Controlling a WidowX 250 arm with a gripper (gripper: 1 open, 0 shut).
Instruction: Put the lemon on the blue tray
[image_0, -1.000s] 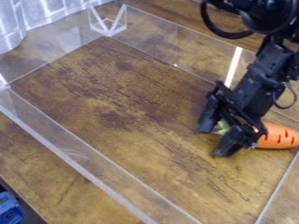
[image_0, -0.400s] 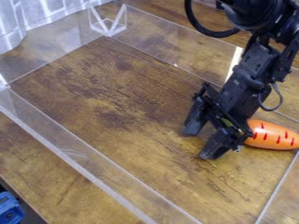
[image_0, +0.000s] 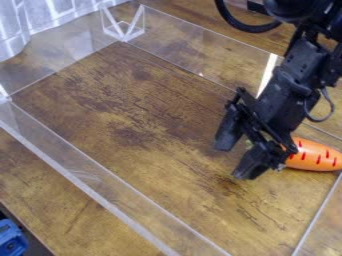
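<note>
The black jointed gripper (image_0: 243, 160) is hovering low over the brown wooden surface (image_0: 127, 120), its fingertips slightly parted. An orange toy carrot with dark marks (image_0: 315, 156) is lying at its three o'clock. The lemon and the blue tray are not showing; the arm may be hiding the lemon, so its bearing is staying unknown.
</note>
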